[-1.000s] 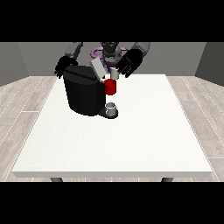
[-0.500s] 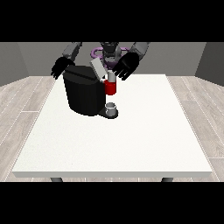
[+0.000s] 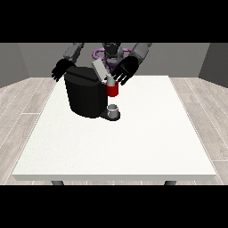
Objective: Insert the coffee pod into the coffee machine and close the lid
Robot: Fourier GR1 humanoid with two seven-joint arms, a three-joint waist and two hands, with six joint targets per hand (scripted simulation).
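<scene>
The hand at the view's right, fingers spread open, is lowering the grey pod into the red brew head of the coffee machine; the lid is still raised. Pod in view.

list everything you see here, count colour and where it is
coffee machine: one, black, far left part of the table
lid: one, grey, tilted up on the machine's top
brew head: one, red, at the machine's front
pod: one, grey, at the top of the red brew head
cup: one, grey, on the machine's base under the red part
table: one, white, fills the middle
hand at the view's right: one, black, fingers spread, by the lid
hand at the view's left: one, black, behind the machine's far corner
</scene>
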